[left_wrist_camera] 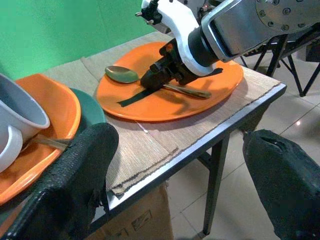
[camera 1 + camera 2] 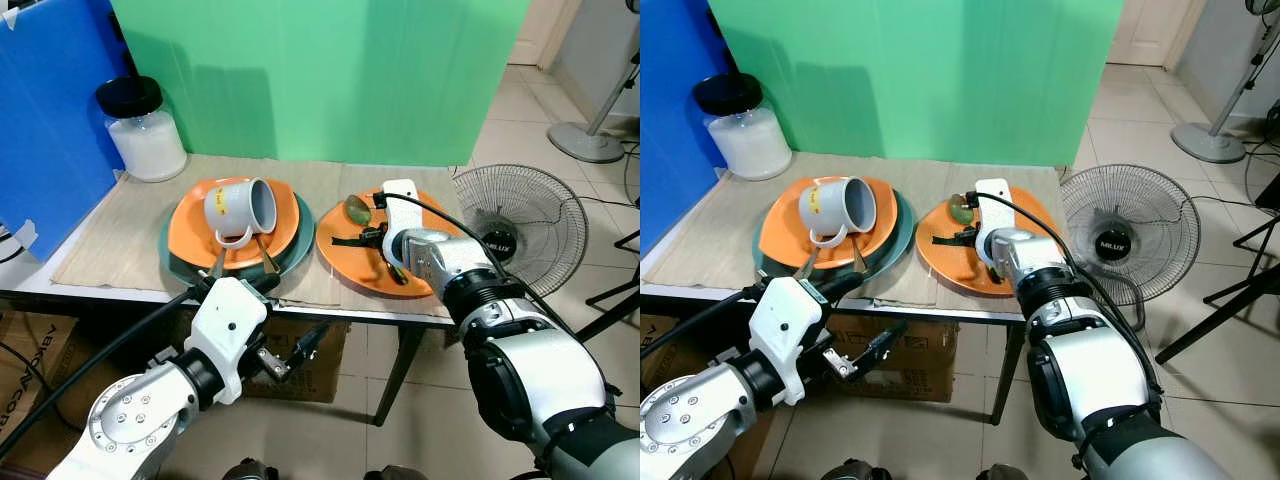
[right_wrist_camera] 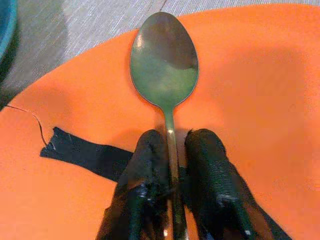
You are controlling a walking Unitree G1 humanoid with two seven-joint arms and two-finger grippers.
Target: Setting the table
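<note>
My left gripper (image 2: 300,352) hangs in front of the table (image 2: 110,250) edge, fingers (image 1: 75,185) wide apart, holding nothing. On the mat, my right gripper (image 3: 172,165) sits low over the orange plate (image 2: 345,255), fingers pinched on the spoon (image 3: 165,65) handle, bowl pointing away from me. To its left, a white mug (image 2: 240,208) lies tipped on another orange plate (image 2: 190,230) stacked on a teal one (image 2: 295,250). Far back left, a jar (image 2: 142,130).
</note>
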